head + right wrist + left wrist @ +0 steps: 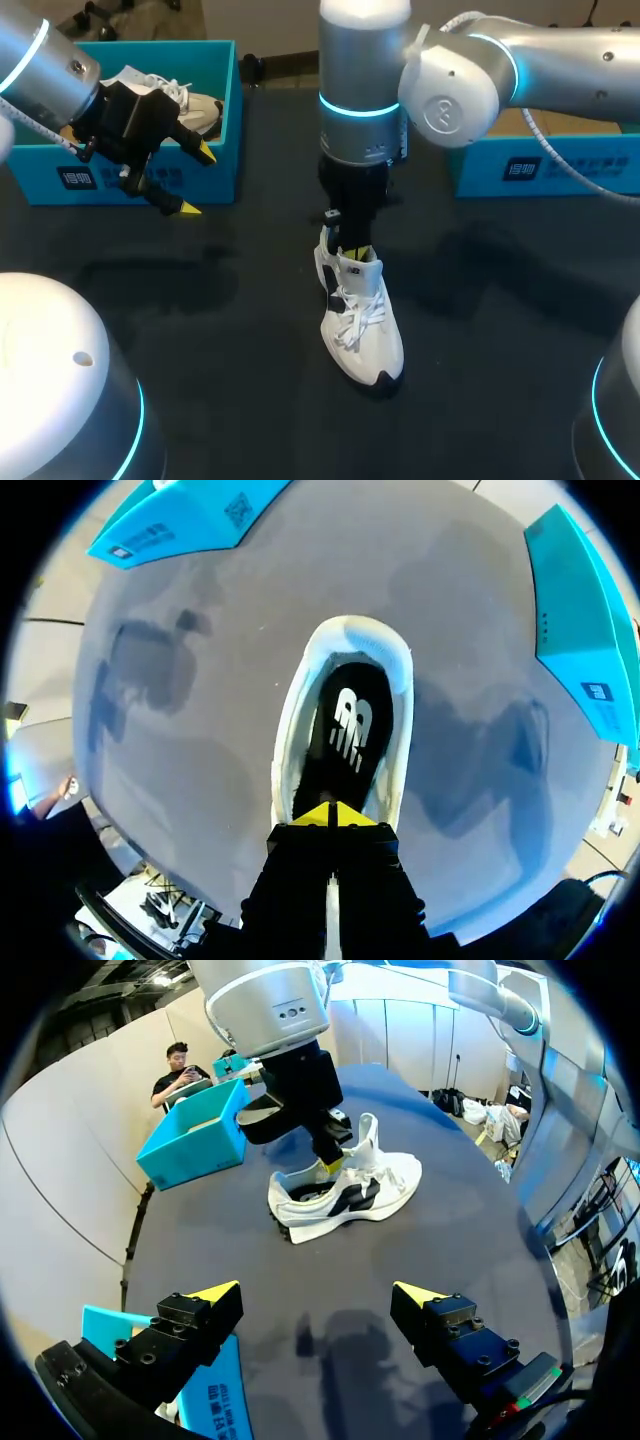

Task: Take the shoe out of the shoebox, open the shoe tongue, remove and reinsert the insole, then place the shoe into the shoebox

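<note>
The dark table [500,330] carries everything. My right arm [520,60] comes in from the right and goes straight down at the middle; my left arm [40,70] stays at the far left. One blue shoebox [225,130] stands at the far left with a second white shoe [195,105] inside, and another blue box [560,165] stands at the far right.

The white shoe [365,320] stands on the table between the boxes, well apart from both, with its toe toward me. My left gripper [197,180] hangs in front of the left shoebox with its fingers wide apart and nothing in them. My right gripper [330,815] is at the shoe's opening with its yellow tips pressed together; whether they pinch something I cannot tell. The tongue [367,1135] stands upright beside it. The black insole [345,730] lies inside the shoe.
</note>
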Robot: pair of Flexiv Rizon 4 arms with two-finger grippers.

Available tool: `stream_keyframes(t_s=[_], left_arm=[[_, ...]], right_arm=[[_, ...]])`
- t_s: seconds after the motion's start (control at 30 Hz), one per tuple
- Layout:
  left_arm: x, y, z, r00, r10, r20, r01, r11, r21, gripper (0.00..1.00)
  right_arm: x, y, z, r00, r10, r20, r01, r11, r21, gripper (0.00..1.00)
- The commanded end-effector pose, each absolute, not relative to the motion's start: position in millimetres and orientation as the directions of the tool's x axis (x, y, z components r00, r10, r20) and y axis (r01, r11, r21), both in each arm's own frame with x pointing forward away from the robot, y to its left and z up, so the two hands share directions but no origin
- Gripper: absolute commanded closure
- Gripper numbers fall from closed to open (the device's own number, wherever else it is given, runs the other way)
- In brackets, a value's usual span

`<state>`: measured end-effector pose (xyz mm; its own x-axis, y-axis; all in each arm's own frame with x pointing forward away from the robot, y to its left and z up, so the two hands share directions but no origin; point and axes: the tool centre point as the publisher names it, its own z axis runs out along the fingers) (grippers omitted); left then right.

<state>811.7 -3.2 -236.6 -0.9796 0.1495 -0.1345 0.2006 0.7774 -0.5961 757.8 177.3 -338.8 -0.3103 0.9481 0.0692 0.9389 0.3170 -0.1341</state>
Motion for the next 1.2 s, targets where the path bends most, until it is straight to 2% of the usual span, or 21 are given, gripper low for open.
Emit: stream_keyframes(t_s=[0.03,0.07,0.13,0.17,0.23,0.27,0.97,1.2], left_arm=[[810.6,-2.6,-236.5,-0.979,0.149,-0.136,0.201,0.778,-0.595,0.0],[810.6,-2.6,-236.5,-0.979,0.149,-0.136,0.201,0.778,-0.595,0.0],[810.6,-2.6,-236.5,-0.979,0.149,-0.136,0.201,0.778,-0.595,0.0],[810.6,-2.6,-236.5,-0.979,0.149,-0.136,0.201,0.778,-0.595,0.0],[810.6,-2.6,-236.5,-0.979,0.149,-0.136,0.201,0.778,-0.595,0.0],[810.6,-2.6,-236.5,-0.979,0.149,-0.136,0.201,0.778,-0.595,0.0],[810.6,-2.6,-236.5,-0.979,0.149,-0.136,0.201,0.778,-0.595,0.0],[810.6,-2.6,-236.5,-0.979,0.149,-0.136,0.201,0.778,-0.595,0.0]], right_arm=[[755.3,176.2,-344.9,-0.306,0.949,0.076,0.941,0.314,-0.13,0.67],[755.0,175.9,-345.8,-0.305,0.949,0.076,0.941,0.312,-0.128,0.55],[754.7,174.2,-347.9,-0.301,0.951,0.076,0.943,0.308,-0.126,0.51],[754.7,174.4,-348.0,-0.3,0.951,0.076,0.943,0.308,-0.126,0.34],[754.8,174.8,-348.4,-0.298,0.952,0.075,0.944,0.305,-0.126,0.15],[754.9,174.9,-348.6,-0.297,0.952,0.075,0.944,0.305,-0.126,0.0],[752.8,177.1,-354.1,-0.302,0.948,0.096,0.938,0.314,-0.149,0.0],[748.9,177.8,-338.1,-0.29,0.954,0.081,0.943,0.299,-0.147,0.0]])
